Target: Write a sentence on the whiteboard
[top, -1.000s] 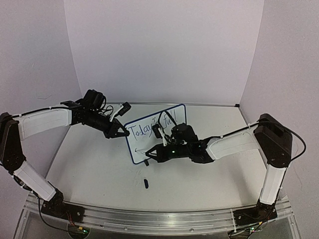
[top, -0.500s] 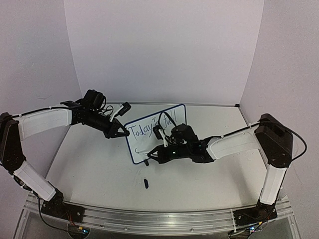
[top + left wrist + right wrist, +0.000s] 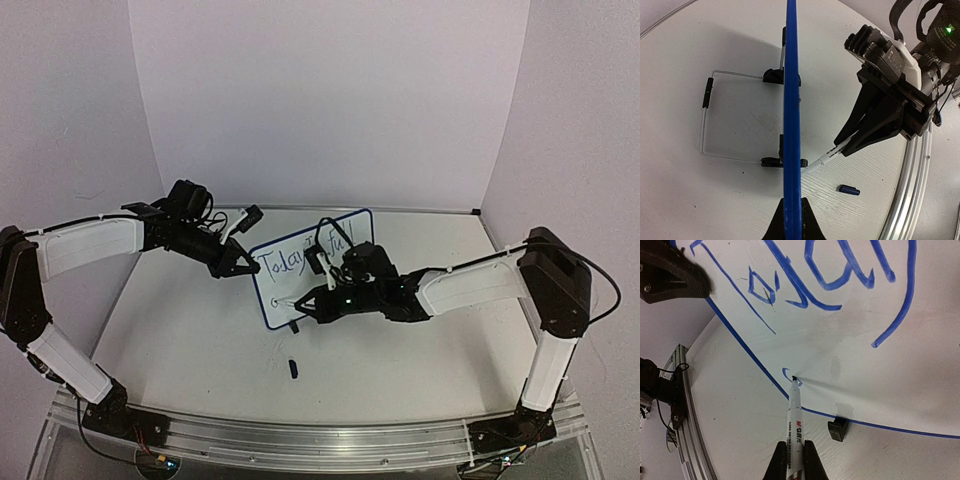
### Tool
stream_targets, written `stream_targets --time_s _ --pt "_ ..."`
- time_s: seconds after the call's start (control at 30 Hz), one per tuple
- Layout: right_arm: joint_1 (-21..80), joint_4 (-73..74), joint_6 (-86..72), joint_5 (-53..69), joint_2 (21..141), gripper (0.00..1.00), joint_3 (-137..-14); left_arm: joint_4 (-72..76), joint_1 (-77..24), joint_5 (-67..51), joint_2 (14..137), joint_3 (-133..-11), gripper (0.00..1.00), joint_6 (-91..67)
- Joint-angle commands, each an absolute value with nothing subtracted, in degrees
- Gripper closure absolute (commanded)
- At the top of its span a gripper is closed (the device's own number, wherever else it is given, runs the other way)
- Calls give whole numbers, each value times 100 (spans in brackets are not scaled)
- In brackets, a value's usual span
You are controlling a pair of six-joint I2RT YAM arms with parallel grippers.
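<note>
The whiteboard (image 3: 281, 291) stands tilted on its wire stand (image 3: 704, 121) mid-table. My left gripper (image 3: 243, 267) is shut on its blue left rim (image 3: 791, 100); its fingers (image 3: 792, 202) pinch the edge. My right gripper (image 3: 308, 300) is shut on a white marker (image 3: 796, 425) whose tip touches the board's lower left corner, beside a small blue curve (image 3: 785, 374). The sentence (image 3: 300, 258) shows one upper line of blue words, seen close as large strokes (image 3: 840, 270).
The marker's dark cap (image 3: 293, 368) lies on the table in front of the board, also seen as the cap (image 3: 848, 190). A black clip foot (image 3: 837, 430) holds the board's bottom rim. Purple walls enclose the table; a metal rail (image 3: 300, 440) runs along the near edge.
My right gripper has shifted slightly up and left with the marker, its tip now on the board's lower left. The left arm and the board have not moved.
</note>
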State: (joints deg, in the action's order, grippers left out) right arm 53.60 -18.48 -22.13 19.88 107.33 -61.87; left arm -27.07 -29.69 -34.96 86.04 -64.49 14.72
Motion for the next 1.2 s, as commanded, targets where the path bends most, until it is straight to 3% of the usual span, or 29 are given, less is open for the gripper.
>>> stream_targets --time_s 0.0,0.6,1.17 --pt "5341 -1951 -2109 1997 10617 100 -6490 -3067 -3059 -3359 8675 -6510 100 1521" --pt "5300 -1979 -2145 2045 9819 100 -5954 -3073 -3059 -3358 8692 -6504 100 1522" --pt "5089 -1982 -2196 2184 10184 100 -6114 -3072 -3067 -3367 8753 -6511 100 1522"
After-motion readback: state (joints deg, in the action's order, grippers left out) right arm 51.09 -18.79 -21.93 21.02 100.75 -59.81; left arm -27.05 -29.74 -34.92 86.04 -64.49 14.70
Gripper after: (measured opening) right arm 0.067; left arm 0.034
